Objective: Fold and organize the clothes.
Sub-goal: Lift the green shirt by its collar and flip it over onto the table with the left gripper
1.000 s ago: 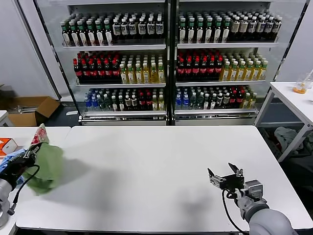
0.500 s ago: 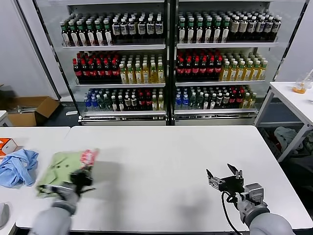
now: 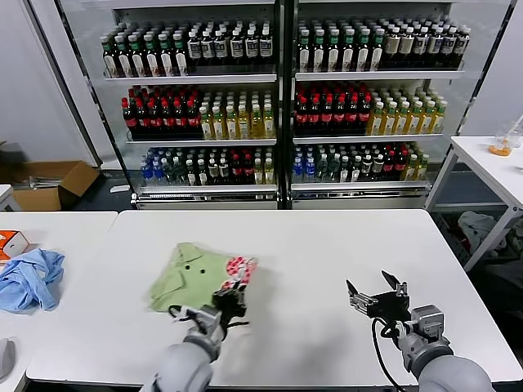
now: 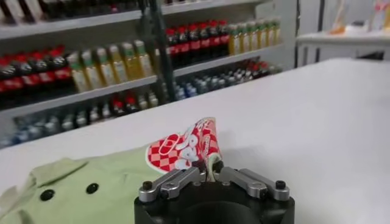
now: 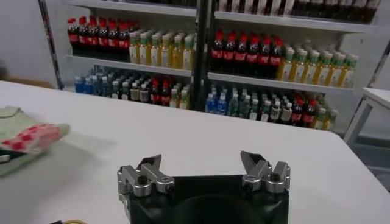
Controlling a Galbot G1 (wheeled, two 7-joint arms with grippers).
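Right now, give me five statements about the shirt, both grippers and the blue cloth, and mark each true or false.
1. The left gripper is shut on the polo shirt. True.
2. The right gripper holds a shirt sleeve. False: it is open and empty, well apart from the shirt.
3. The shirt hangs in the air. False: most of it lies on the white table.
4. The light blue cloth lies on the neighbouring table to the left. True.
5. The shirt's graphic is blue. False: red and white.
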